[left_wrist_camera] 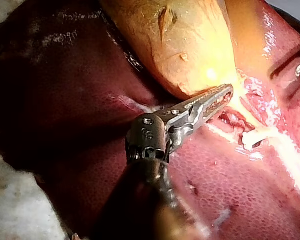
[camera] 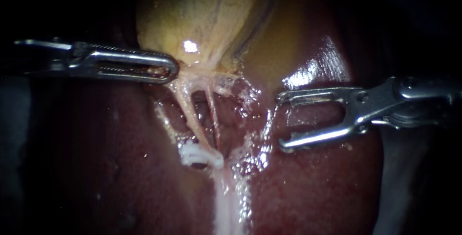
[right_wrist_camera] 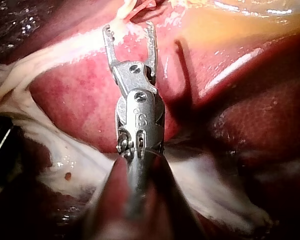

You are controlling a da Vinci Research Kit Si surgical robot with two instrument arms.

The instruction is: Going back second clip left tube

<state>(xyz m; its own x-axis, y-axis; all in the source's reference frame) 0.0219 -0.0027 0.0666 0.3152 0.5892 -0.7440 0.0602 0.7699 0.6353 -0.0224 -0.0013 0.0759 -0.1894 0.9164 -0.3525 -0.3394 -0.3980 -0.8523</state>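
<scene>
Two instruments frame the field. The left instrument (camera: 173,70) has its jaws pressed together on the neck of the gallbladder (camera: 202,13), pulling the strands below it taut. The right instrument (camera: 280,122) hangs over the liver (camera: 313,187) with its jaws spread and nothing between them, well apart from the tubes.

The left tube (camera: 190,114) runs down from the gallbladder's neck to a white clip (camera: 195,154) low on it. Whether that white mass is one clip or two, I cannot tell. The thinner right tube (camera: 213,119) lies just beside it.

The step in hand looks like a withdrawal, so the right instrument should draw straight back along its own shaft. Its open jaws should ride above the glistening liver surface and not drag across it. No sideways sweep toward the tubes — a jaw tip catching the clip could shift it. The left instrument's hold should be steady and gentle, since a tug on the neck loads the clipped tube.
</scene>
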